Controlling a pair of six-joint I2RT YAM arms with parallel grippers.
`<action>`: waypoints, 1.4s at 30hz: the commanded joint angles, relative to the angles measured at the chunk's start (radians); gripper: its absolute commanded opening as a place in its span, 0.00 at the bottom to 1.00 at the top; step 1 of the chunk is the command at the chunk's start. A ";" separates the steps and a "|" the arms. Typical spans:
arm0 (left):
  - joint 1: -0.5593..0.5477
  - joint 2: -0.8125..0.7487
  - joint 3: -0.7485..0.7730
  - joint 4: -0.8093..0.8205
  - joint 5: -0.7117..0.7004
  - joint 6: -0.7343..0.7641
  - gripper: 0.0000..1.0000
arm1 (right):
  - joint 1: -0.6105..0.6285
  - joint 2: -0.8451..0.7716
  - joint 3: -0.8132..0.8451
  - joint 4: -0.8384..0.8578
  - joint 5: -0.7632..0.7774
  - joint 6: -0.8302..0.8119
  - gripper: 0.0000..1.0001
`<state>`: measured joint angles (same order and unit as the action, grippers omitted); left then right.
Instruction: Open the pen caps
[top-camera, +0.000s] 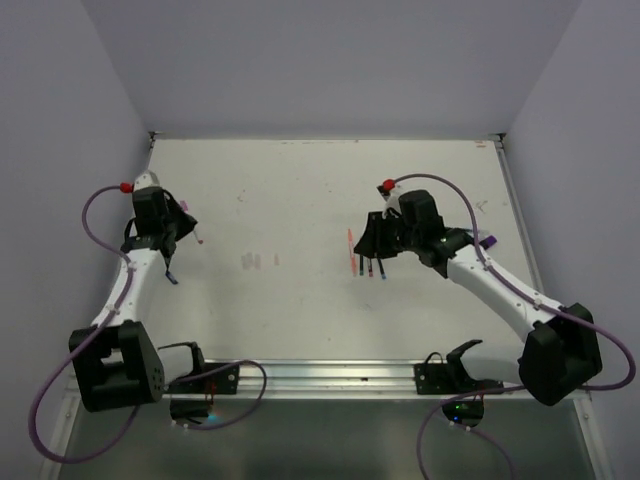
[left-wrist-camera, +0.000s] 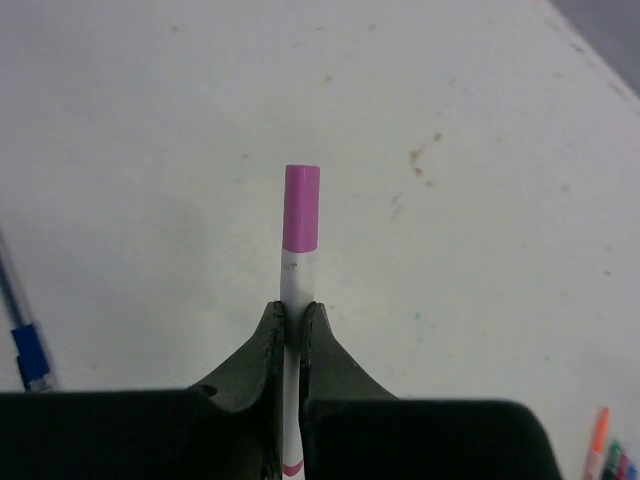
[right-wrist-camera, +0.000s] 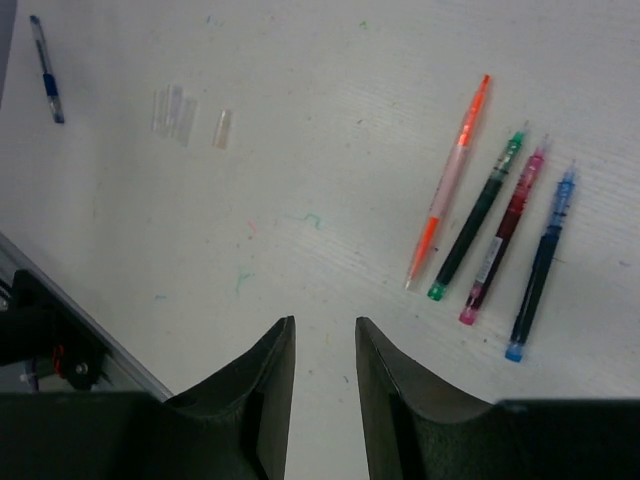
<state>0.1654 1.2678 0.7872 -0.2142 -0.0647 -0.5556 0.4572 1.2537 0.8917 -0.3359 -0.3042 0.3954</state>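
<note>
In the left wrist view my left gripper (left-wrist-camera: 294, 308) is shut on a white pen body (left-wrist-camera: 293, 280), held above the table. Its pink cap (left-wrist-camera: 301, 208) is still on and sticks out past the fingertips. From above, this gripper (top-camera: 185, 232) hangs at the table's left side. My right gripper (right-wrist-camera: 324, 325) is open and empty, hovering over a row of pens: orange (right-wrist-camera: 450, 180), green (right-wrist-camera: 478, 215), dark red (right-wrist-camera: 503, 235) and blue (right-wrist-camera: 540, 265). Small clear whitish caps (right-wrist-camera: 175, 112) lie loose at mid-table (top-camera: 250, 262).
A blue pen (top-camera: 170, 272) lies near the left gripper, also seen at the left edge of the left wrist view (left-wrist-camera: 25, 340). A small purple piece (top-camera: 488, 241) rests by the right arm. A metal rail (top-camera: 320, 375) runs along the near edge.
</note>
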 joint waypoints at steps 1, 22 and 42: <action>-0.023 -0.106 -0.017 0.018 0.253 0.005 0.00 | 0.079 -0.005 0.009 0.104 -0.022 0.060 0.35; -0.303 -0.415 -0.497 0.648 0.588 -0.532 0.00 | 0.458 0.222 -0.036 0.707 -0.035 0.318 0.39; -0.303 -0.473 -0.537 0.619 0.611 -0.552 0.00 | 0.508 0.420 0.059 0.887 -0.019 0.411 0.39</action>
<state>-0.1333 0.8040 0.2611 0.3737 0.5251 -1.0927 0.9562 1.6588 0.8993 0.4736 -0.3325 0.7921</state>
